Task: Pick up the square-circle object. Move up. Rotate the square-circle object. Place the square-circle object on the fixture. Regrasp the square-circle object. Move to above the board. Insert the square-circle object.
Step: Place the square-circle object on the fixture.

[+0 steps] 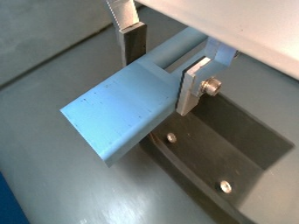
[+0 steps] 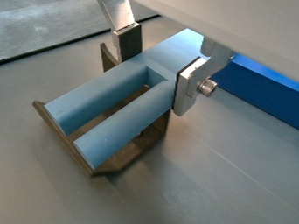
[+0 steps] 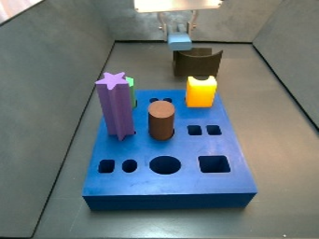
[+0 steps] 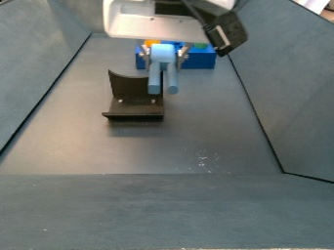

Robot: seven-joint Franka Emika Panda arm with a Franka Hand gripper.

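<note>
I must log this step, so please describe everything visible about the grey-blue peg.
The square-circle object is a long, matte grey-blue peg with two parallel prongs and a squarish end face. It lies roughly level, clamped near its middle between the tool's silver fingers. In a wrist view it is held above the dark fixture, without contact.

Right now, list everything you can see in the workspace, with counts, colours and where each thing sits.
peg: 1, grey-blue, between the fingers, held above the fixture
fixture: 1, dark, on the floor behind the board
board: 1, blue, holes in top
star peg: 1, purple, upright on the board
cylinder: 1, brown, upright on the board
block: 1, yellow-orange, at the board's far edge
gripper: 1, silver fingers on the peg, over the fixture
</note>
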